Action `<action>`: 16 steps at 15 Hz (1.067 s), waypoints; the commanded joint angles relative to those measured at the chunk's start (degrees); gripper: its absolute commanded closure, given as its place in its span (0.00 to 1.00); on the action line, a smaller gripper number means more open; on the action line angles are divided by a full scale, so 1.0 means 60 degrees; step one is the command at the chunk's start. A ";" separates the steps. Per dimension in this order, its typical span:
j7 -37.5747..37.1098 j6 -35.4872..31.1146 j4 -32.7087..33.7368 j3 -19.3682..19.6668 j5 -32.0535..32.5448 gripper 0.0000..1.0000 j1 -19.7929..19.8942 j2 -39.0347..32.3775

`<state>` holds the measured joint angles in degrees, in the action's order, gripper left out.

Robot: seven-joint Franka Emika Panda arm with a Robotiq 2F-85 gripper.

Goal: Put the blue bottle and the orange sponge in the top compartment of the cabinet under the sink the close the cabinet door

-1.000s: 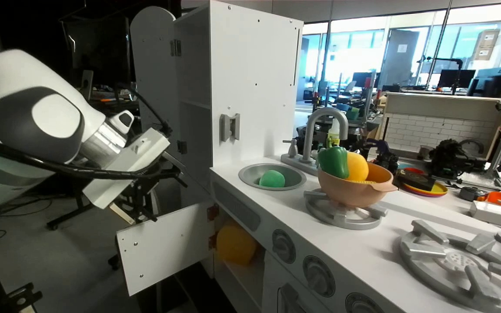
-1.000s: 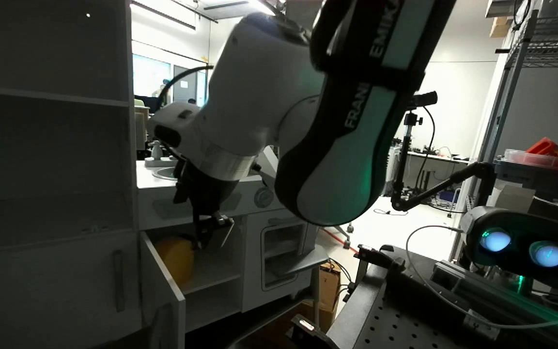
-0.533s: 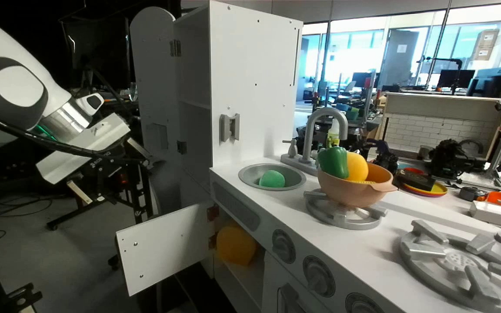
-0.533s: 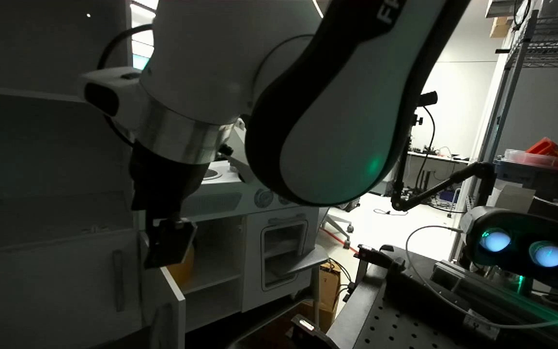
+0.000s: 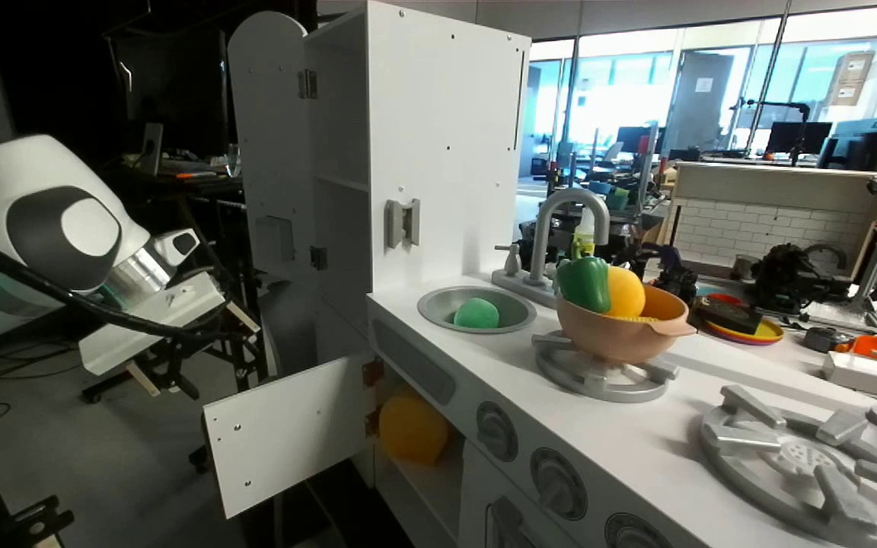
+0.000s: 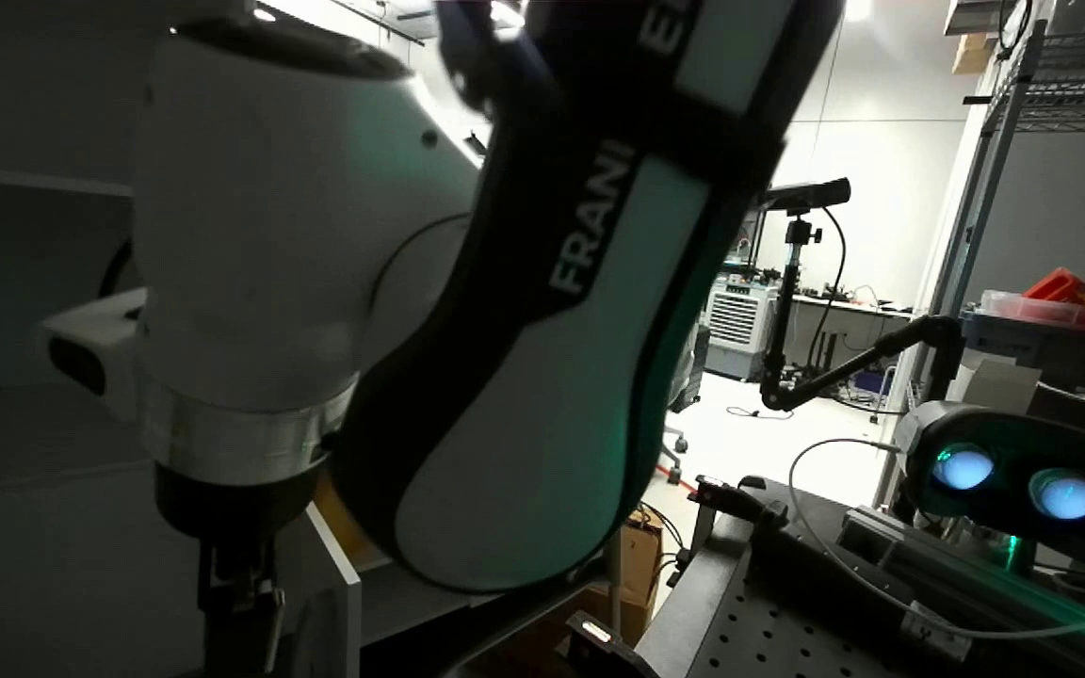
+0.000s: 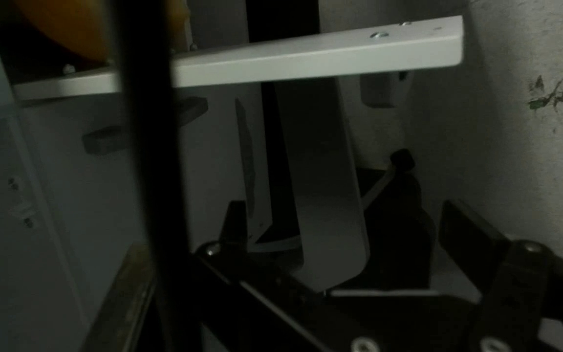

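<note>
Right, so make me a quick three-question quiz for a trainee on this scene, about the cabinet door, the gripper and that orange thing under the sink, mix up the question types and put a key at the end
1. Fill in: the orange item sits in the ____ compartment.
2. True or false: the cabinet door is shut.
3. Multiple choice: in the wrist view, the gripper is (a) closed on the orange item, (b) open, (c) closed on the cabinet door.

Key: 1. upper; 2. false, it stands open; 3. b.
</note>
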<state>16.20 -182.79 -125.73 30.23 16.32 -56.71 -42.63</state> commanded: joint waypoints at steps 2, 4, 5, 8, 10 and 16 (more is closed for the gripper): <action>-0.0417 0.0968 0.1534 -0.0483 0.0159 0.00 0.0884 -0.1182; -0.0473 0.1357 0.1964 -0.0514 0.0331 0.00 0.1205 -0.1533; -0.0489 0.1607 0.2123 -0.0508 0.0416 0.00 0.1322 -0.1582; -0.0456 0.2130 0.2448 -0.0415 0.0744 0.00 0.1784 -0.1653; -0.0451 0.2564 0.2745 -0.0435 0.1047 0.00 0.2236 -0.1697; -0.0710 0.3647 0.3705 -0.0694 0.2001 0.00 0.3509 -0.1966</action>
<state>13.91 -164.44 -107.39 27.78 24.65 -39.34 -53.27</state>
